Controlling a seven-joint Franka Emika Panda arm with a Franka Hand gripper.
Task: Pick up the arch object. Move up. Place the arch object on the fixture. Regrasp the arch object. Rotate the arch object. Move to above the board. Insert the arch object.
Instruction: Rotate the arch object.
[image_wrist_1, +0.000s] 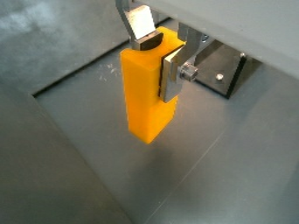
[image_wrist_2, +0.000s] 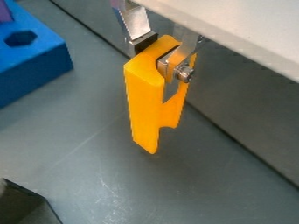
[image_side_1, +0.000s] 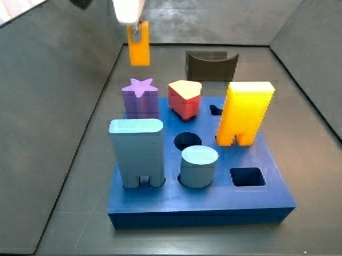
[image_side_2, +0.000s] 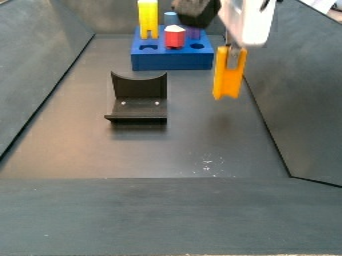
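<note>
My gripper (image_wrist_1: 160, 59) (image_wrist_2: 159, 54) is shut on the upper end of the arch object (image_wrist_1: 146, 96) (image_wrist_2: 146, 101), a slim orange-yellow block that hangs upright with its notch running along its length. In both side views the gripper (image_side_1: 128, 12) (image_side_2: 245, 30) holds the arch object (image_side_1: 139, 45) (image_side_2: 229, 72) in the air above the dark floor. The fixture (image_side_1: 210, 66) (image_side_2: 136, 97) stands on the floor, off to the side of the held piece, with nothing on it. The blue board (image_side_1: 201, 190) (image_side_2: 167, 55) (image_wrist_2: 30, 52) lies apart from both.
On the board stand a purple star block (image_side_1: 139, 97), a red block (image_side_1: 185, 98), a big yellow block (image_side_1: 245, 110), a light blue arch block (image_side_1: 136, 150) and a light blue cylinder (image_side_1: 198, 165). A round hole (image_side_1: 187, 140) and a square hole (image_side_1: 247, 178) show. Grey walls enclose the floor.
</note>
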